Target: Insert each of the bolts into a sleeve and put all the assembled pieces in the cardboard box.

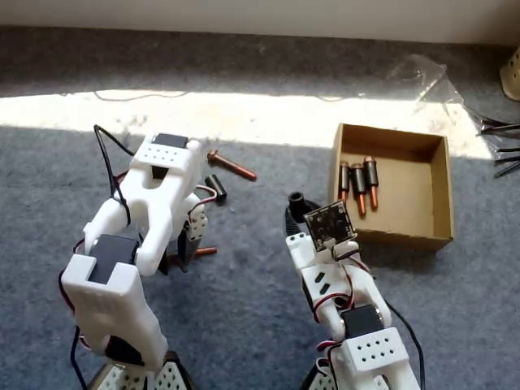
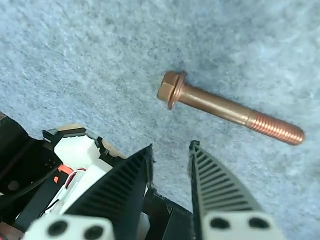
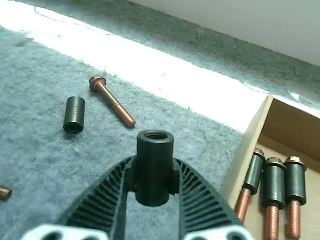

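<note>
While my right jaws clench a sleeve [image 3: 155,167], bore exposed presumably for loading, my left jaws stand parted beside a bolt [image 2: 227,107].

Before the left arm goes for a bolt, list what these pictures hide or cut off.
1. High view: the copper threaded bolt by the left arm shows its tip alone; the arm covers the rest.
2. Right wrist view: the black cylindrical sleeve has its sides partly hidden by the right fingertips.
3. Right wrist view: the picture edge cuts off the three sleeved bolts in the brown cardboard box.
</note>
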Available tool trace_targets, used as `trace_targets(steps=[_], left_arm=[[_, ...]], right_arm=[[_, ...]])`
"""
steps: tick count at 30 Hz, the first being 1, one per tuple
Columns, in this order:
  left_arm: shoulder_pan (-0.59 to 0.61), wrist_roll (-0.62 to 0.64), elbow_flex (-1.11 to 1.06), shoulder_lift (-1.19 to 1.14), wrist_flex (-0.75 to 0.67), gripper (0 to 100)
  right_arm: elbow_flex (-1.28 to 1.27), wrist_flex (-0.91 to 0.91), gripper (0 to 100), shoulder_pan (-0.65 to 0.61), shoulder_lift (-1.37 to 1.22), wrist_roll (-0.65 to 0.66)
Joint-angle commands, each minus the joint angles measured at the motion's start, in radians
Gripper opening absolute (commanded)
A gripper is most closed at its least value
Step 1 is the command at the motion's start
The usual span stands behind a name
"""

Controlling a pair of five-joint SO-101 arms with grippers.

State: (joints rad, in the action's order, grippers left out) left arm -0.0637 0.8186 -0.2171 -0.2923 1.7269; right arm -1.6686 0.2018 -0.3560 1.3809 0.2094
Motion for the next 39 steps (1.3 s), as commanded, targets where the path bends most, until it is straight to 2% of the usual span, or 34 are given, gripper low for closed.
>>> trace_targets(steps=[1, 10, 15, 32, 39], left_arm=[[0.016, 0.008, -0.025, 0.054, -0.032, 13], [0.120, 0.006, -0.036, 0.054, -0.123, 13], [0.124, 0.008, -0.035, 0.054, -0.135, 13], [0.117, 0.008, -0.025, 0.064, -0.397, 13], [0.117, 0.009, 0.054, 0.064, -0.397, 13]], right_arm=[[-0.013, -0.033, 0.5, 0.008, 0.013, 0.014], [-0.013, -0.033, 0.5, 0.008, 0.013, 0.014], [-0.013, -0.033, 0.5, 0.010, 0.013, 0.014], [-0.013, -0.033, 0.5, 0.010, 0.013, 0.015], [-0.013, -0.033, 0.5, 0.010, 0.013, 0.015]])
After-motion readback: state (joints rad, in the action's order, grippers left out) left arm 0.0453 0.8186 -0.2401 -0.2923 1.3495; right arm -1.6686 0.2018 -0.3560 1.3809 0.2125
